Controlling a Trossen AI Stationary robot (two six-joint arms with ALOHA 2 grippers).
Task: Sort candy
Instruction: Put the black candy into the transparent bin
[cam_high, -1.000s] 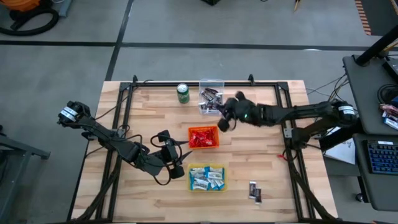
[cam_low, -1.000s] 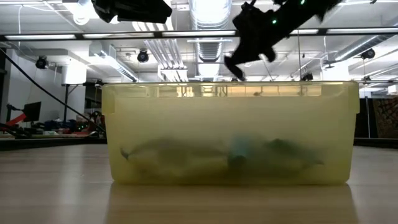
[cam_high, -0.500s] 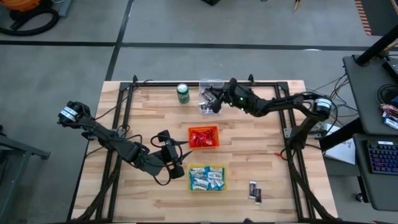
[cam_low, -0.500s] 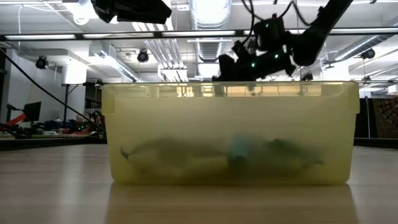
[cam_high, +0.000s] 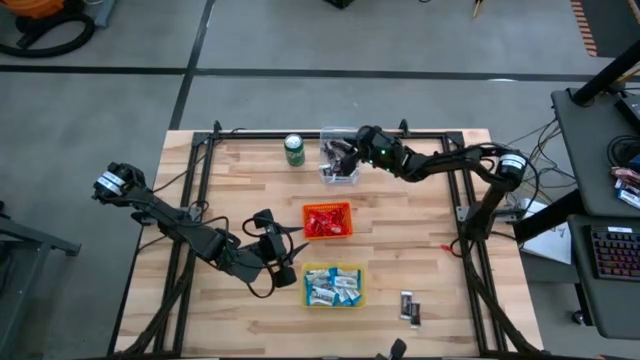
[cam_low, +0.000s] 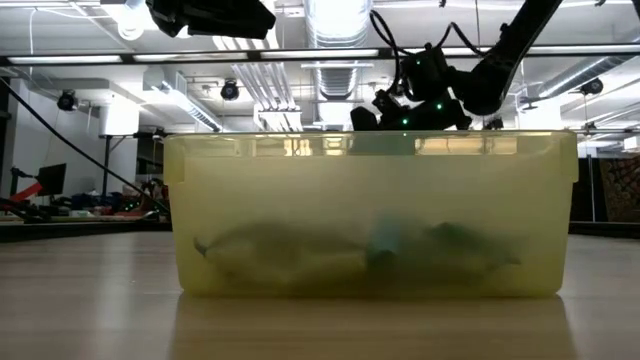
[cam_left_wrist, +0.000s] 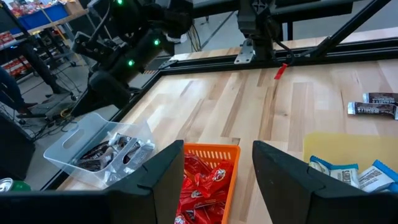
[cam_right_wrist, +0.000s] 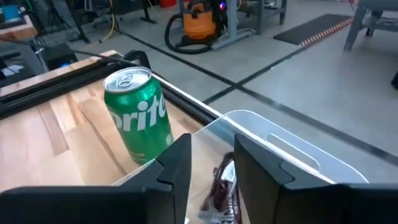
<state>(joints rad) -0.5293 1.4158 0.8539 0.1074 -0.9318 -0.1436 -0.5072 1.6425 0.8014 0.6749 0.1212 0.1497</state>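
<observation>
Two dark-wrapped candy bars (cam_high: 409, 306) are seen loose on the wooden table (cam_high: 420, 230) near its front right, lying side by side with long axes running front to back. Red candy (cam_high: 325, 222) is heaped in the orange bin (cam_high: 327, 206) at mid-table, blue-and-white candy (cam_high: 333, 285) in the yellow bin (cam_high: 333, 301) in front of it, and dark candy (cam_high: 340, 160) in the clear bin (cam_high: 339, 131) at the far edge; no common direction can be told within the heaps.

The right gripper (cam_high: 349, 160) is held over the clear bin, fingers (cam_right_wrist: 176, 168) parted with a narrow gap and nothing between them. The left gripper (cam_high: 284, 259) is held above the table just left of the orange bin, fingers (cam_left_wrist: 163, 180) apart and empty.

A green can (cam_high: 294, 149) stands upright just left of the clear bin. Bare wood lies open to the right of the bins. A black frame (cam_high: 300, 133) borders the table; grey floor (cam_high: 300, 40) surrounds it.
</observation>
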